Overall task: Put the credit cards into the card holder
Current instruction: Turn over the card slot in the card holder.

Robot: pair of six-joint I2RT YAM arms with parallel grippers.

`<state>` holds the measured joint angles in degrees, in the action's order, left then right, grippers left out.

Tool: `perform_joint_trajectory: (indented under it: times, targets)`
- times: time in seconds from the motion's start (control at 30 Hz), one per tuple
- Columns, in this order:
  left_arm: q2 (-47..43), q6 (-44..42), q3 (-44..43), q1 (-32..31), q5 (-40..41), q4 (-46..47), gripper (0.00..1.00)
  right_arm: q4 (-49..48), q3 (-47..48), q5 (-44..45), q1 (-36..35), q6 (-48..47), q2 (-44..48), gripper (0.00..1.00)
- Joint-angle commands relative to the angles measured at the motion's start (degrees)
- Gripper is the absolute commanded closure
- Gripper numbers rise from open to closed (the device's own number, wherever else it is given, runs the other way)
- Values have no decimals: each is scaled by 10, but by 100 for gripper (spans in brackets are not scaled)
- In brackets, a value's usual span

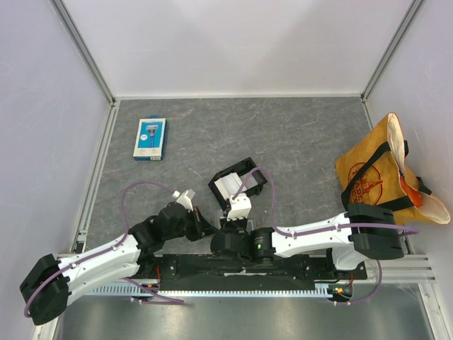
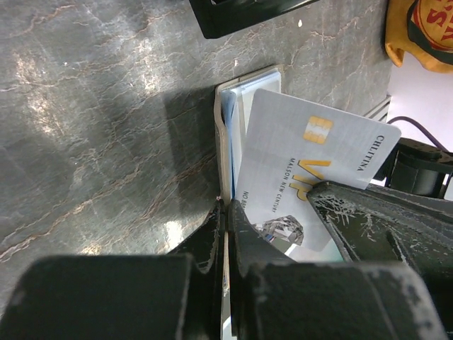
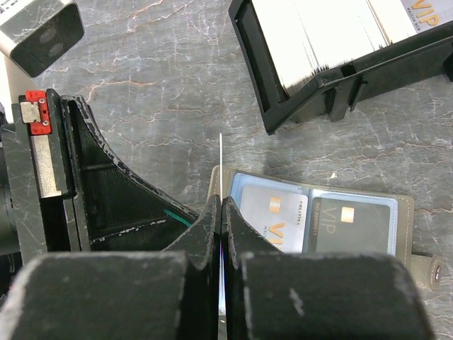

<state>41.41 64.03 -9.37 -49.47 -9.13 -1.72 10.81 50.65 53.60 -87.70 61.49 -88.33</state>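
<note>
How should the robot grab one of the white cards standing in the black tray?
Probably from above: pinch the top edge of the end card in the white plastic card stack, one finger on each flat face. The cards seem to stand on edge in the black rectangular tray, whose walls block the sides.

white card (image 2: 304, 170) base: behind left claw (image 2: 226, 212) | black tray (image 3: 311, 92): cropped

The table (image 1: 297, 134) is grey with pale veins, the card (image 2: 304, 163) white with gold chip, the card holder (image 3: 406, 227) grey-tan, the bag (image 1: 364, 173) mustard with red emblem
</note>
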Motion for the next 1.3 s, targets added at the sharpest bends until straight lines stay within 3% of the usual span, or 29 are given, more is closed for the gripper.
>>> perform_joint_trajectory:
  times: [0.0, 0.17, 0.53, 0.7, 0.87, 1.1, 1.27]
  targets:
    - [-13, 13, 0, 2, 5, 2, 98, 10, 32, 20, -4, 20, -20, 100]
    - [-20, 15, 2, 2, 9, 0, 98, 24, 39, 22, -7, 22, -35, 100]
    - [-28, 16, 1, 2, 17, -10, 98, 247, 142, 112, -48, 85, -88, 100]
    - [-34, 17, 3, 2, 17, -14, 98, 303, 157, 120, -50, 115, -102, 100]
    - [-40, 19, 5, 2, 17, -15, 98, 295, 152, 116, -50, 129, -83, 100]
    - [-41, 20, 7, 2, 17, -16, 98, 178, 119, 78, -41, 69, -35, 100]
    - [-43, 22, 8, 2, 19, -17, 98, 149, 105, 51, -25, 64, -38, 100]
